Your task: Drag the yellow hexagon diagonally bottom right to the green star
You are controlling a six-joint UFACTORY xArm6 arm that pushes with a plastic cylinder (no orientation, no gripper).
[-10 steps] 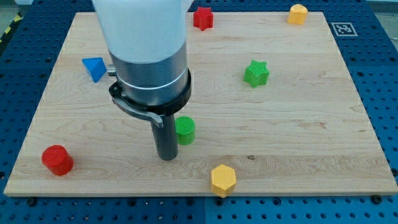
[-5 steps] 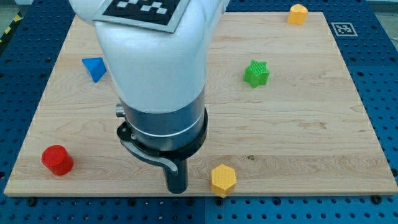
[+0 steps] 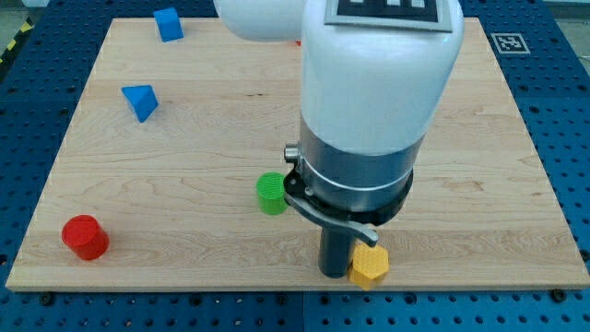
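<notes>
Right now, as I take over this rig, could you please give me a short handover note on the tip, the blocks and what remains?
My tip rests near the wooden board's bottom edge, touching the left side of the yellow hexagon block.
The green star is hidden, presumably behind the arm.
Also visible: green cylinder, red cylinder, blue triangular block, another blue block at the top.
Done: contact made.
Left: bring the hexagon to the star; locate the star first.

Arm: white and grey, standing upright at the view's centre right.
Tip: down near the view's bottom edge.
</notes>
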